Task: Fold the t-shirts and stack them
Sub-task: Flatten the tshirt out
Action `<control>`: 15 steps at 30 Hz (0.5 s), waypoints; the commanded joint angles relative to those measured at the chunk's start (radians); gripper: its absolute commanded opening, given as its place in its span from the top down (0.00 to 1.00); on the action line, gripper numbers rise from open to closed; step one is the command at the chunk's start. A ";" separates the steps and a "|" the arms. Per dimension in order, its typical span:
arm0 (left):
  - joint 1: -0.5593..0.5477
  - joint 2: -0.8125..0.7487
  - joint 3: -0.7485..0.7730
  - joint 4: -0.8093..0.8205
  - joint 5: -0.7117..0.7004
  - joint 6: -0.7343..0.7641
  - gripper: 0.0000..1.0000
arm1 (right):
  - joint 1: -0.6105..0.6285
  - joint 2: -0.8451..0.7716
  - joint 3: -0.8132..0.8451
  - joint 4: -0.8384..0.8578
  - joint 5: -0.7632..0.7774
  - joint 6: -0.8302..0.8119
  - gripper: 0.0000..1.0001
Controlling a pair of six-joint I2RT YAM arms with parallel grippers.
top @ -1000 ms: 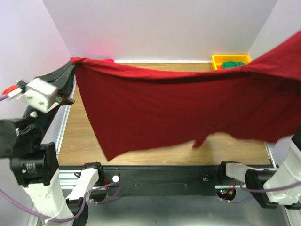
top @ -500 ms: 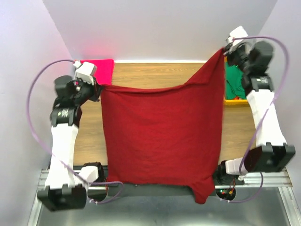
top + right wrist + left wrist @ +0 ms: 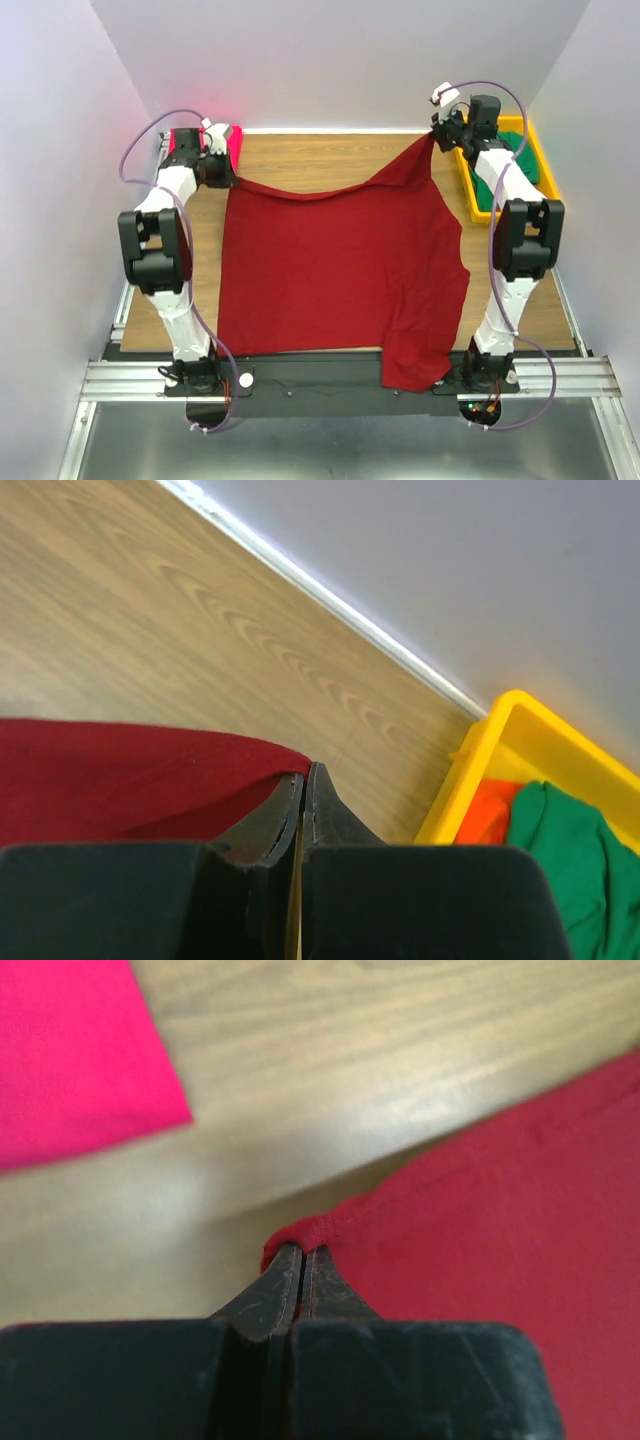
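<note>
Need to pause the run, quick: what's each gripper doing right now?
Left gripper: shut on a far corner of the maroon t-shirt.
Right gripper: shut on the other far corner of the maroon t-shirt.

We are seeing a wooden table (image 3: 330,160) standing between white walls (image 3: 330,60); a yellow bin (image 3: 468,770) is sitting at its far right corner, perhaps holding something orange (image 3: 488,810).

**Both arms at full reach, jaws clamped**

The left arm (image 3: 155,250) and right arm (image 3: 522,240) extend away from their bases along either side of the maroon t-shirt (image 3: 340,270). The left gripper (image 3: 222,172) pinches its far-left corner, and the right gripper (image 3: 437,128) pinches its raised far-right corner.
</note>
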 commanded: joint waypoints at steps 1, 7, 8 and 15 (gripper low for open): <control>0.005 0.109 0.217 -0.049 0.011 0.014 1.00 | 0.001 0.030 0.145 0.089 0.019 -0.032 1.00; 0.008 0.191 0.357 -0.093 0.033 0.032 1.00 | 0.001 0.110 0.254 0.088 0.050 -0.027 0.99; 0.006 0.188 0.361 -0.100 0.040 0.032 1.00 | 0.002 0.110 0.262 0.086 0.054 -0.021 0.99; 0.023 0.126 0.363 -0.197 0.077 0.150 1.00 | 0.001 -0.058 0.112 0.065 0.080 -0.013 0.99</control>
